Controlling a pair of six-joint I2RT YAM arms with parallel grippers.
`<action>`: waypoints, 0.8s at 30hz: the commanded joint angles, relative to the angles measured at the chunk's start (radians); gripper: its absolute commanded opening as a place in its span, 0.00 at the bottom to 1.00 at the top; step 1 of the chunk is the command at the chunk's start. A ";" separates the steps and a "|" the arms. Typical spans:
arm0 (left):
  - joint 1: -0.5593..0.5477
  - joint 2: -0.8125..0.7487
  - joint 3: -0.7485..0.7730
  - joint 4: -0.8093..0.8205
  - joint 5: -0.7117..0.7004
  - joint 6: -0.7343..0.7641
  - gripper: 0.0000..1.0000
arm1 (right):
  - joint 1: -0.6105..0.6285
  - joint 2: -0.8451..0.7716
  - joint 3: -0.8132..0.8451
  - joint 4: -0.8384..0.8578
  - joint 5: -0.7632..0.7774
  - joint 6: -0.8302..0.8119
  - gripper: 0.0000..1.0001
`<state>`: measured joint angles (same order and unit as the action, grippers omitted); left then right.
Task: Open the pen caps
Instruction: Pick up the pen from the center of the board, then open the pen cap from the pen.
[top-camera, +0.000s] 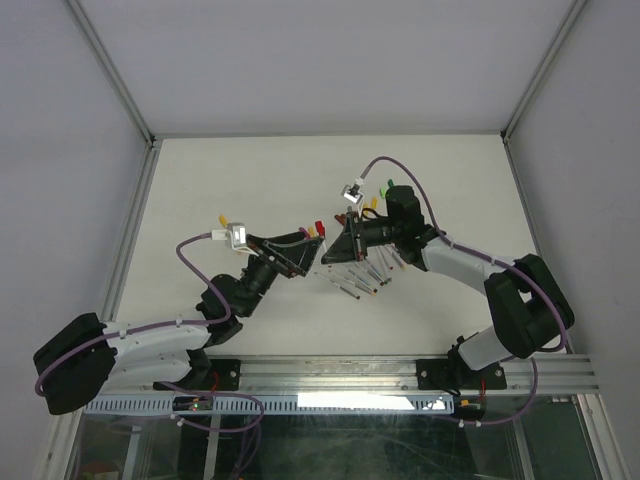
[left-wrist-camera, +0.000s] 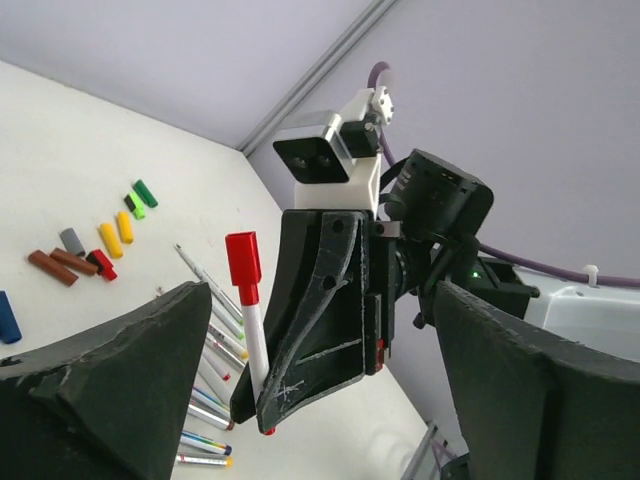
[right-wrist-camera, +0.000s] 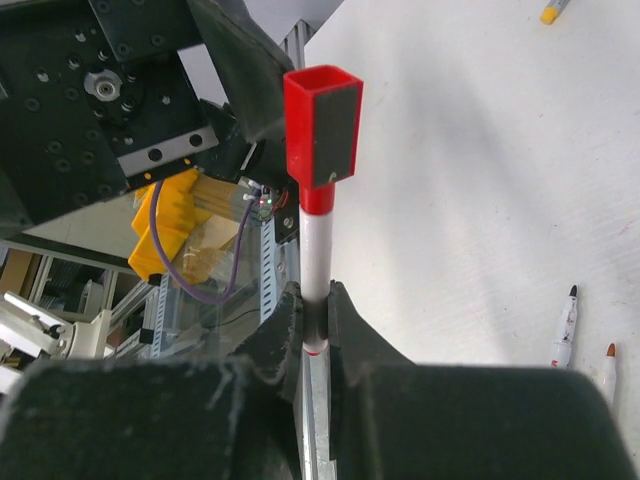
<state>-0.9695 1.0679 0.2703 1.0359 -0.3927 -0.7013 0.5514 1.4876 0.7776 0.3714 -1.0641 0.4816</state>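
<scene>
My right gripper (right-wrist-camera: 316, 322) is shut on the white barrel of a pen (right-wrist-camera: 316, 255), low on the barrel, holding it upright above the table. The pen's red cap (right-wrist-camera: 322, 125) sits on its top end. In the left wrist view the same red cap (left-wrist-camera: 243, 262) and the right gripper (left-wrist-camera: 262, 410) stand between my left fingers (left-wrist-camera: 100, 385), which are spread wide and touch nothing. From above, the left gripper (top-camera: 312, 243) and right gripper (top-camera: 333, 250) meet tip to tip at mid-table. Several loose pen caps (left-wrist-camera: 100, 262), red, yellow and green, lie on the table.
Several uncapped pen barrels (top-camera: 358, 275) lie in a fan just below the right gripper. A single yellow-capped pen (top-camera: 224, 218) lies by the left wrist camera. Loose caps (top-camera: 372, 204) lie behind the right gripper. Grey walls enclose the white table (top-camera: 250, 170).
</scene>
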 joint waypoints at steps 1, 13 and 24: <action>0.013 -0.099 -0.005 -0.101 0.008 0.085 0.98 | -0.018 0.007 0.090 -0.131 -0.103 -0.113 0.00; 0.224 -0.211 -0.023 -0.126 0.334 0.026 0.99 | -0.043 0.023 0.148 -0.287 -0.215 -0.241 0.00; 0.280 -0.100 -0.003 -0.030 0.490 -0.008 0.99 | -0.053 0.023 0.167 -0.343 -0.220 -0.287 0.00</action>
<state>-0.7185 0.9413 0.2478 0.9100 -0.0105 -0.6743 0.5072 1.5124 0.8993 0.0376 -1.2514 0.2276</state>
